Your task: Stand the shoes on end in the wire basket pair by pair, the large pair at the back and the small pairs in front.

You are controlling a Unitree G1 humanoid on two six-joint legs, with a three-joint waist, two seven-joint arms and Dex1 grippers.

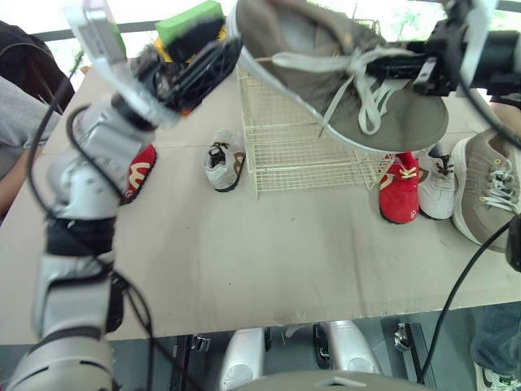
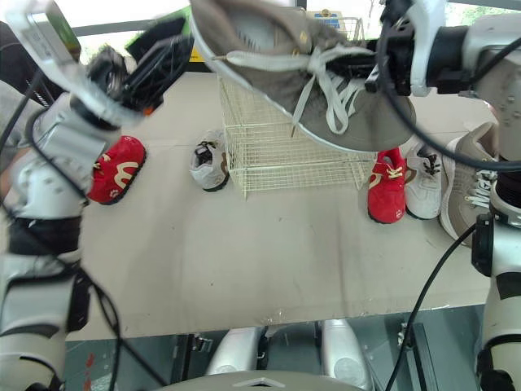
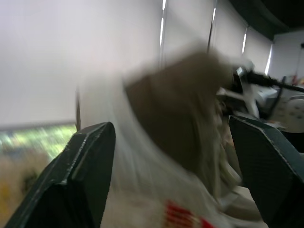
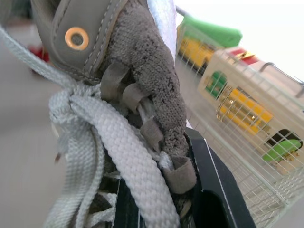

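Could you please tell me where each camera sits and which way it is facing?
Left eye view: on the head, looking forward and down over both arms at the table and wire basket.
Right eye view: beside it, same scene.
Left wrist view: along the open left gripper at the large grey shoe.
Right wrist view: along the right gripper, gripping that shoe at its laces, basket beyond.
Shared: all four show the shoe.

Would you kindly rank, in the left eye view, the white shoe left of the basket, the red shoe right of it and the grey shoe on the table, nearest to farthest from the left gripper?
From the left gripper:
1. White shoe, just left of the wire basket.
2. Red shoe, by the basket's right side.
3. Grey shoe, far right on the table.
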